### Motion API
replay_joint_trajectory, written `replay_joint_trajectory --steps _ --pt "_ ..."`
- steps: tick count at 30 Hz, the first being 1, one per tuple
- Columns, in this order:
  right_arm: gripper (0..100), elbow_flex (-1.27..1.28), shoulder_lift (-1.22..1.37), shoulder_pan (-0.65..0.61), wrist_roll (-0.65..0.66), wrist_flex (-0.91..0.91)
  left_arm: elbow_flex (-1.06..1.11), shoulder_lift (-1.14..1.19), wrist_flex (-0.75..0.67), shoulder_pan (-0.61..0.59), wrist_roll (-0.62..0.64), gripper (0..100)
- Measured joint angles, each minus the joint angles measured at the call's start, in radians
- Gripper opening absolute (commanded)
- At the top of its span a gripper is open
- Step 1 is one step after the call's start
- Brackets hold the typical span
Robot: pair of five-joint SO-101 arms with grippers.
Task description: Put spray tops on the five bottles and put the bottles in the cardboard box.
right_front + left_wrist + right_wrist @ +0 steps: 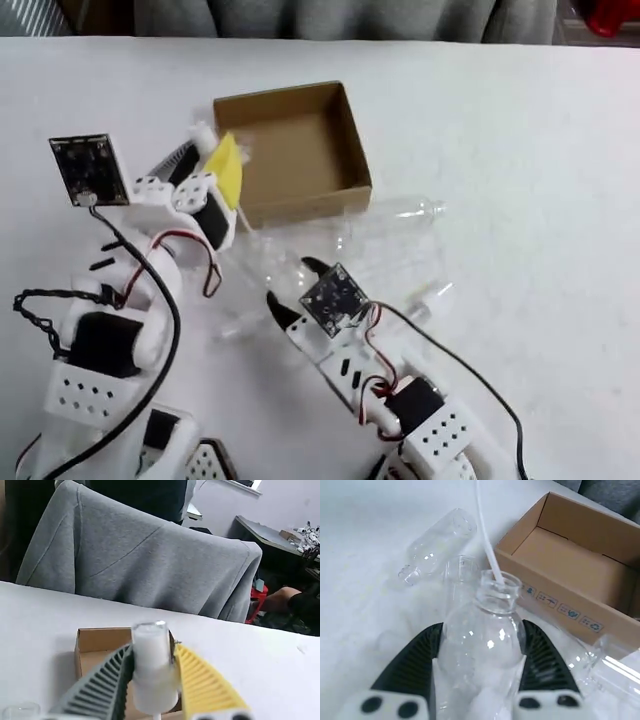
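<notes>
My left gripper (152, 649), with one grey and one yellow finger, is shut on a white spray top (151, 672). In the high view this gripper (213, 165) hangs by the left wall of the cardboard box (300, 205). My right gripper (482, 627), with black fingers, is shut on a clear bottle (481, 642) held neck up. The spray top's thin white tube (487, 545) runs down into that bottle's neck. From above, the right gripper (293, 288) is in front of the box, at the table's middle.
Several more clear bottles lie on the white table: one (400, 215) right of the box, another (425, 292) beside the right arm, one (437, 545) farther off. A grey garment (150, 565) hangs beyond the far edge.
</notes>
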Motion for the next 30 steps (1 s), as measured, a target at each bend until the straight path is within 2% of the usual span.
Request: replay_joint_trajectory --steps 13,22,30 --pt "1.5 0.000 0.000 0.000 0.000 0.000 0.058 0.000 0.000 0.109 0.000 2" --pt "1.5 0.000 0.000 0.026 0.000 0.000 0.210 0.000 -0.115 0.146 0.003 2" --pt "1.5 0.000 0.000 0.032 0.000 0.000 0.244 0.000 -0.130 0.221 0.000 2"
